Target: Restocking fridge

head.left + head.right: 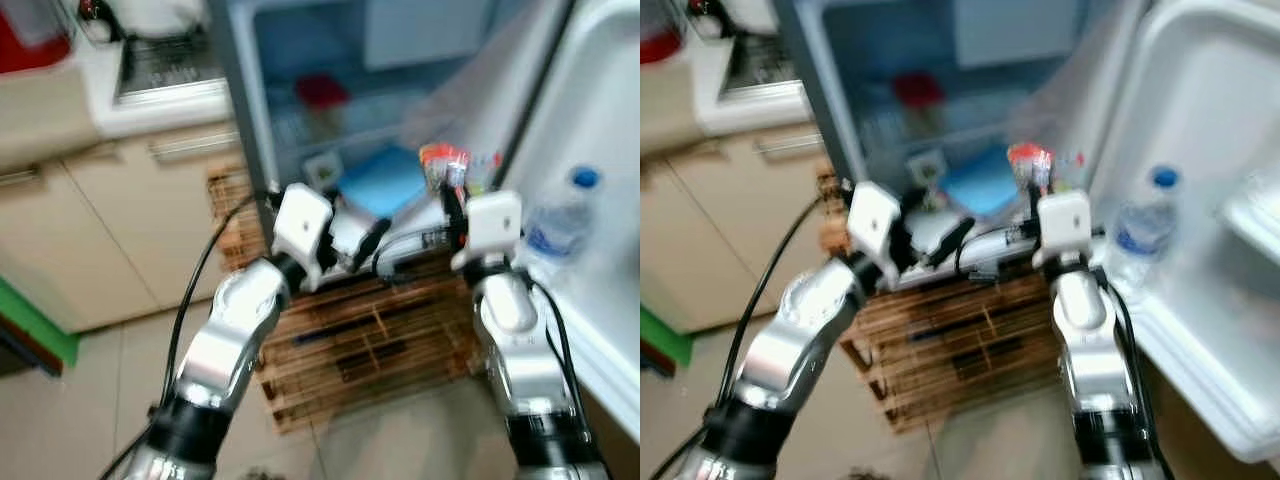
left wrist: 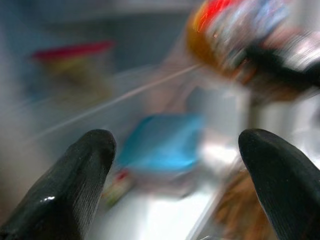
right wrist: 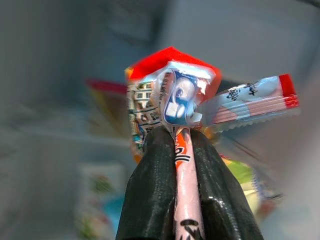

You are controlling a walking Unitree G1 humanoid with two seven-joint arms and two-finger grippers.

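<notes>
Two grippers face fridge [image 1: 300, 60] above wooden pallet [image 1: 360, 345], tiled floor [image 1: 90, 400].

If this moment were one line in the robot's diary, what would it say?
stage: carrying snack packets to open fridge | right gripper: shut on snack packets | left gripper: open, empty | water bottle: in door shelf

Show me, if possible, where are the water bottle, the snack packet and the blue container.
water bottle [image 1: 560, 225]: left eye view, on its clear body.
snack packet [image 3: 172, 95]: right wrist view, on its crinkled top.
blue container [image 1: 385, 180]: left eye view, on its lid.
</notes>
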